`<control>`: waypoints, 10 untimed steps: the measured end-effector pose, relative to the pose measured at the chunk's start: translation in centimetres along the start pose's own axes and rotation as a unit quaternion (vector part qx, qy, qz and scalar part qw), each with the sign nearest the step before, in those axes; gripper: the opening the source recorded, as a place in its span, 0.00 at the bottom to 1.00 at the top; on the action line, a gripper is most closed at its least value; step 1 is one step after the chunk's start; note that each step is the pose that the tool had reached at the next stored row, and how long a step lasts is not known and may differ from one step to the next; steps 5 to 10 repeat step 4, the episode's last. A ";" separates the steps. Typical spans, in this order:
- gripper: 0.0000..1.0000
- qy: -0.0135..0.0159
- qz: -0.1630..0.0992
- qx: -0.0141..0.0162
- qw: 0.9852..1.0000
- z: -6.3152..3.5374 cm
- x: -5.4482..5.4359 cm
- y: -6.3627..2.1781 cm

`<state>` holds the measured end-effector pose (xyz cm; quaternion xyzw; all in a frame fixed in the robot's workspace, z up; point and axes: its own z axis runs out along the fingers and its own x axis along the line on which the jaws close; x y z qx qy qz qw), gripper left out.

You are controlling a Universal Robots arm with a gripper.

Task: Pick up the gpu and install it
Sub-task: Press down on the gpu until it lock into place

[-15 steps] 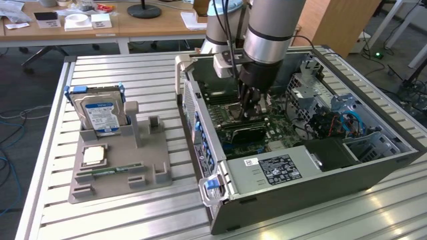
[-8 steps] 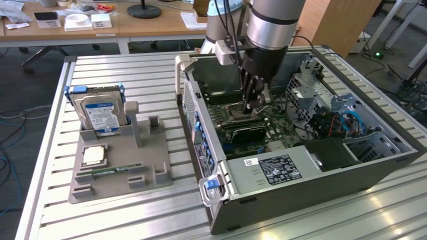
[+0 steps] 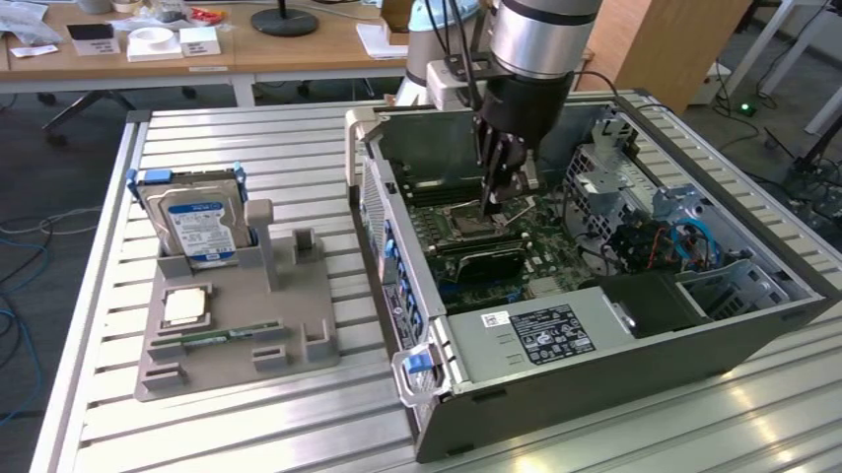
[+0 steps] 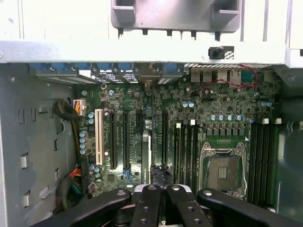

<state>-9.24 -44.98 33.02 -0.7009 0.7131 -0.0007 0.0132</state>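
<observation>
Claw [image 3: 498,202]: closed, lowered inside open computer case [image 3: 736,325] | gpu [image 4: 146,153]: stands edge-on in motherboard [image 4: 199,118] slot beneath claw, seemingly seated | case lies sideways on bench [image 3: 263,148] for top access.

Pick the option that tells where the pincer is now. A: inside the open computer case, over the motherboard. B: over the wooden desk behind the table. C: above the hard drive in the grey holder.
A: the pincer hangs inside the open computer case, just above the motherboard.
</observation>
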 end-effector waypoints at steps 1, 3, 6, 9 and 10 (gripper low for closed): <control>0.11 0.000 0.000 0.000 1.000 -0.01 0.0 0.00; 0.11 0.000 0.000 0.000 1.000 -0.01 0.0 0.00; 0.11 0.000 0.000 0.000 1.000 -0.01 0.0 0.00; 0.11 0.000 0.000 0.000 1.000 -0.01 0.0 0.00; 0.11 0.000 0.000 0.000 1.000 -0.01 0.0 0.00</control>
